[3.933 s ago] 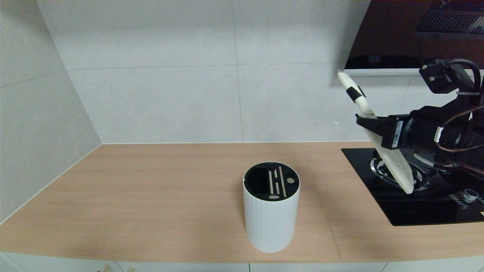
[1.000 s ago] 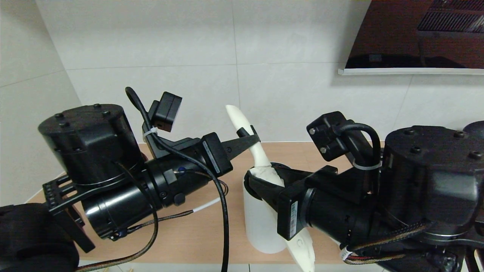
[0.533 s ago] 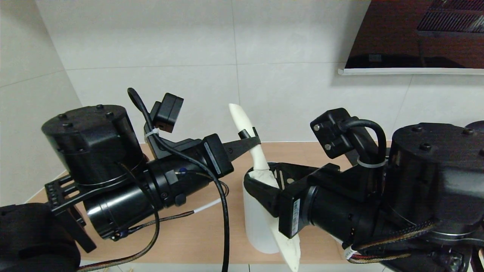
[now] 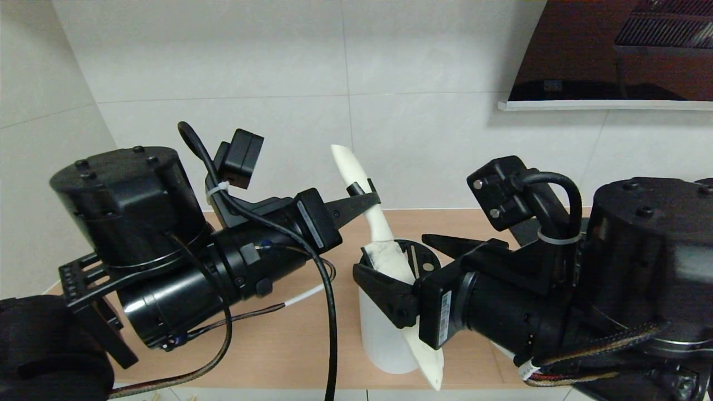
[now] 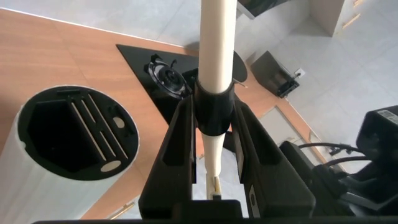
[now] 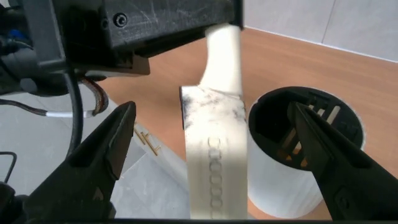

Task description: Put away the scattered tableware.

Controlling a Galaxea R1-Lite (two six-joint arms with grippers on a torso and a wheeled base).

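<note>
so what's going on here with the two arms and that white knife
The left pincer is clamped on the handle of a white knife, blade pointing down. The right pincer is open, its fingers spread either side of the blade without gripping it. The white slotted holder stands on the counter just beside the knife, which is not in a slot yet.

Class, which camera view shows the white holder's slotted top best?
The left wrist view: the top of the holder lies bare, every slot and the large opening in sight. In the right wrist view the knife hides part of it. In the head view the knife and right pincer cover most of the top.
</note>
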